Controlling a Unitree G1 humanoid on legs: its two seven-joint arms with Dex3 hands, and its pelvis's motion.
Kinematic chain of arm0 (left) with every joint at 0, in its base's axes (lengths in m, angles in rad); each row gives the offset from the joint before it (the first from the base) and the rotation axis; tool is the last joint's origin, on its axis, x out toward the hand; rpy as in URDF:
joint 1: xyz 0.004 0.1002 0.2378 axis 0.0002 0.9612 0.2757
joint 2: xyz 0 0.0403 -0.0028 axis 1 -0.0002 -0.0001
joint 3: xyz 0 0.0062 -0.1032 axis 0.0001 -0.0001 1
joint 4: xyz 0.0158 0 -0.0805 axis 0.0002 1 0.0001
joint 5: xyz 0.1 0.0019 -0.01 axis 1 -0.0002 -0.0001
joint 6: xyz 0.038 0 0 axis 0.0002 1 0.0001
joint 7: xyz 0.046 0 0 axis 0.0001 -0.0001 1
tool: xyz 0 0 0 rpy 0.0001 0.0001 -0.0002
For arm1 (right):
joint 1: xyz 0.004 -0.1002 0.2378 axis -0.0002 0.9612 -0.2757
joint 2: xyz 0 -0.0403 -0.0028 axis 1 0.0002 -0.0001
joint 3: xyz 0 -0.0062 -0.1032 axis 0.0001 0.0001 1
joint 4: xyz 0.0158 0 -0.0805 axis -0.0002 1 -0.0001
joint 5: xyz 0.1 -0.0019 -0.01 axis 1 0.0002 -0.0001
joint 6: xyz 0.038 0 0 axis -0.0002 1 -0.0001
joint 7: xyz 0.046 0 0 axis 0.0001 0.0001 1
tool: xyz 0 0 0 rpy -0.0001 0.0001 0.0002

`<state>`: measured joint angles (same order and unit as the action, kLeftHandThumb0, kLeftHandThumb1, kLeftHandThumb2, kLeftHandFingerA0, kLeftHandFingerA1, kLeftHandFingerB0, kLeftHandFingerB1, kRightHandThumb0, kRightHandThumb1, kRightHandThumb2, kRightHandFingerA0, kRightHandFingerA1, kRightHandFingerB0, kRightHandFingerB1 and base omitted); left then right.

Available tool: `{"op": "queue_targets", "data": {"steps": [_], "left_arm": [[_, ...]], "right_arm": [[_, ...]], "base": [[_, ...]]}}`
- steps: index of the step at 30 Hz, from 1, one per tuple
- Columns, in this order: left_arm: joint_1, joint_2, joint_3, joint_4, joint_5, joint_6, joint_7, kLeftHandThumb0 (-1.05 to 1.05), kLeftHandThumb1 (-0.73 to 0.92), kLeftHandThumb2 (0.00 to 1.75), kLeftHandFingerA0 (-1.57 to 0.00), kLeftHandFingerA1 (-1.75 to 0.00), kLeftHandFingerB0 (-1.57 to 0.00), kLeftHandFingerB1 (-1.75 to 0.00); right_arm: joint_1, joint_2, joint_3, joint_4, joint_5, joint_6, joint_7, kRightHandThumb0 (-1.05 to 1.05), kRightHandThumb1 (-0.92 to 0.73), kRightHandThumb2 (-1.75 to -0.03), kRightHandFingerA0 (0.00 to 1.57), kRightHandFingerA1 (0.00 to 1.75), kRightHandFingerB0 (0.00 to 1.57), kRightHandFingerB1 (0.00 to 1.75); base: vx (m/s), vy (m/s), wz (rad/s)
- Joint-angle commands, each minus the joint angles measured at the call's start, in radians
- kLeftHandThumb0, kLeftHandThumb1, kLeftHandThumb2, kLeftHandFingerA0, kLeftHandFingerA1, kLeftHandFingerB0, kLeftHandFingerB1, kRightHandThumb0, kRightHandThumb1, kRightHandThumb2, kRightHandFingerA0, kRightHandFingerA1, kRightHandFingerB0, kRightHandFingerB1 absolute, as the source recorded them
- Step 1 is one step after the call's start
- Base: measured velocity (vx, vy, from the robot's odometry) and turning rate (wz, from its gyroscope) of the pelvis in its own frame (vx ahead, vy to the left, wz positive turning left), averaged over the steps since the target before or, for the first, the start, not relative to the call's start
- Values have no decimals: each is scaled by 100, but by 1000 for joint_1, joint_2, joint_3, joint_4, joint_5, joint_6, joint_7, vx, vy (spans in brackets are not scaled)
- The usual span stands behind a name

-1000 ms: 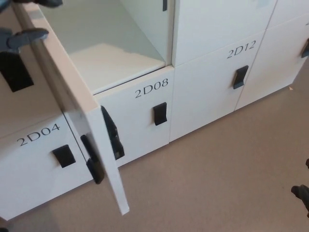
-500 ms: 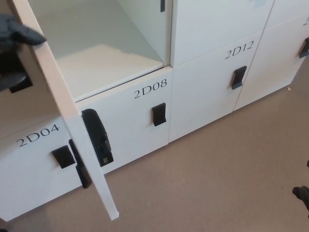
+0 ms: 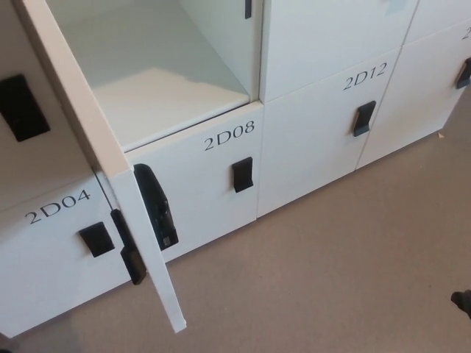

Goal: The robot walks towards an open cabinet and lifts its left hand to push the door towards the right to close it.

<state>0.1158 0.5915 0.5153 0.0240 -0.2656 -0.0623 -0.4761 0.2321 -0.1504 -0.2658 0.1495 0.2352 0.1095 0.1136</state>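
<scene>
At the left of the head view, the open door (image 3: 110, 169) is seen edge-on, standing out from the cabinet (image 3: 309, 95) toward the camera, and it is not yet closed. No contact with it can be seen: the left robot hand is not in view at all, so its state cannot be told. The push toward the right is therefore judged as still to be done, and most of the swing of the door is left.

The door is white, with a thin pale edge, and it is hinged at the left side of the open compartment (image 3: 169, 88). A black latch (image 3: 156, 206) is carried on its inner face, and a black handle (image 3: 129, 250) is seen on its outer side (only partly, behind the edge). The compartment behind it is bare, with a pale shelf floor.

Further right, the closed doors marked 2D08 (image 3: 230, 134) and 2D12 (image 3: 366, 76) are seen, each with a black handle. At the far right lower corner, a small dark part of the right robot hand (image 3: 464, 301) is cut by the frame; whether it is spread or pressed together cannot be told.
</scene>
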Motion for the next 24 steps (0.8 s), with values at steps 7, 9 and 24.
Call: {"op": "queue_targets", "data": {"steps": [7, 9, 24], "left_arm": [[20, -346, 282, 496, -200, -19, 233, -87, 73, 103, -4, -29, -2, -8], [-39, -315, 269, 552, -215, 120, 224, -76, 74, 106, 0, -24, -1, -19], [-397, -366, 62, 694, -108, 287, 242, -65, 72, 100, -4, -45, -1, -34]], "right_arm": [[69, -69, -42, 6, -43, 11, -11, -12, -65, -58, 58, 61, 40, 52], [67, -69, -39, 11, -46, 12, -11, -12, -65, -59, 59, 63, 40, 52], [48, -80, -39, 24, -47, 7, 2, -13, -68, -59, 59, 63, 41, 53]], "base": [[0, 0, 0], [0, 0, 0], [0, 0, 0]]}}
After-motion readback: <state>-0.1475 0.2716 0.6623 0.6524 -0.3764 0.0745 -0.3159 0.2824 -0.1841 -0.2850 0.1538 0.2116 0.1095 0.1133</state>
